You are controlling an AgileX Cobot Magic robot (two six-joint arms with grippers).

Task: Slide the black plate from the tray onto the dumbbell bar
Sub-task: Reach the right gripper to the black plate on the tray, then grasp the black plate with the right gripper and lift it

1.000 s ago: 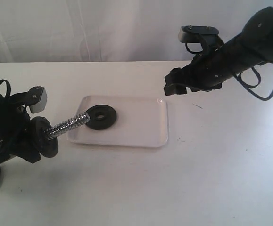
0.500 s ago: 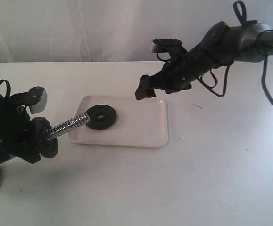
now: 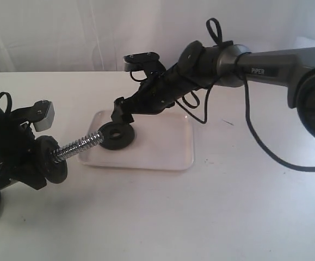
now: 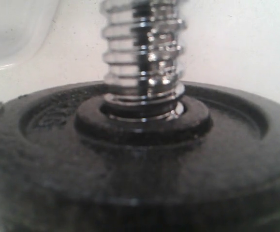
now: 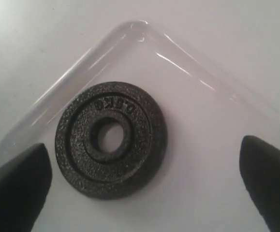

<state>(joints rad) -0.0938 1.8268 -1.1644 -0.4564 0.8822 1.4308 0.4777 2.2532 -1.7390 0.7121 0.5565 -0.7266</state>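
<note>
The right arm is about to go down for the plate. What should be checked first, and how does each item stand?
1. The right gripper open: ok, jaws stand wide.
2. The black plate lying flat in the tray: ok.
3. Plate centred between the jaws: not ok, it sits nearer one finger in the right wrist view.
4. The left gripper holding up the dumbbell bar: ok.
5. Threaded end bare ahead of the mounted plate: ok.
6. Bar tip clear of the black plate: cannot tell, they look close in the exterior view.
</note>
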